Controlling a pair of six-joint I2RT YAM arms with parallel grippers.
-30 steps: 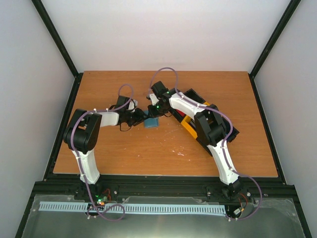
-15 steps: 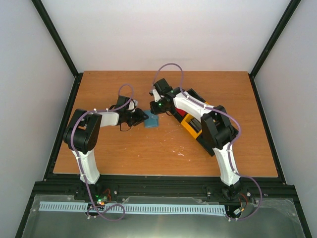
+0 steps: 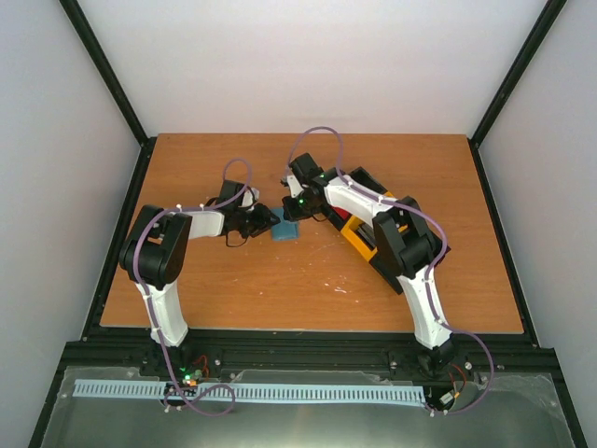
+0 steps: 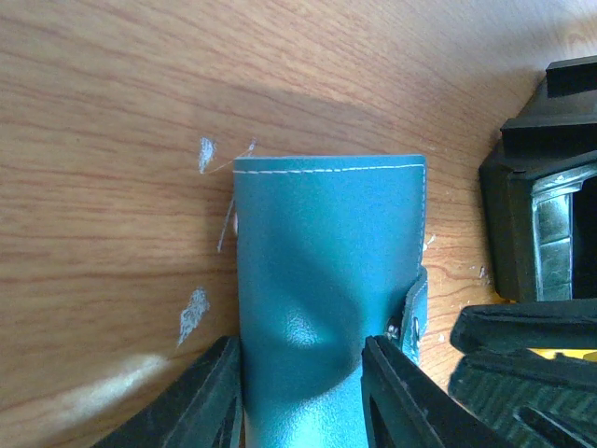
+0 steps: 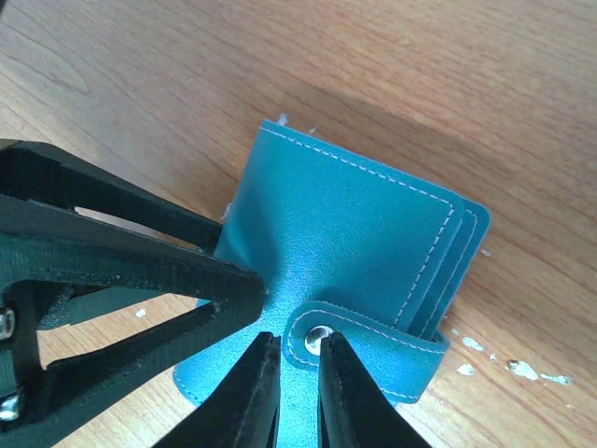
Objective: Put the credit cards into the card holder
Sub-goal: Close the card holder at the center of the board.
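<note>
Risk first: the right fingers point(image 5: 254, 392) stand nearly together with only a slit between them, tips at the rounded end of the snap tab point(image 5: 373, 347). We cannot tell whether they pinch the tab or merely touch it. If they pull with only its edge caught, we judge the tab may slip free and the snap stay fastened. A pull off-line could also twist the card holder point(image 5: 345, 233) in the other grip.

The left fingers point(image 4: 201, 406) are at the holder, one at its edge and the other over its face beside the snap tab. The leather dents between them, so we judge a harder squeeze might bow the pockets shut.

The holder is closed and lies on or just over the desk point(image 5: 485, 84); we cannot tell which. It sits between the two arms, left of the black-and-yellow tray point(image 3: 366, 245).

No credit cards show at either set of fingers. A red patch shows in the tray, too small to name.
</note>
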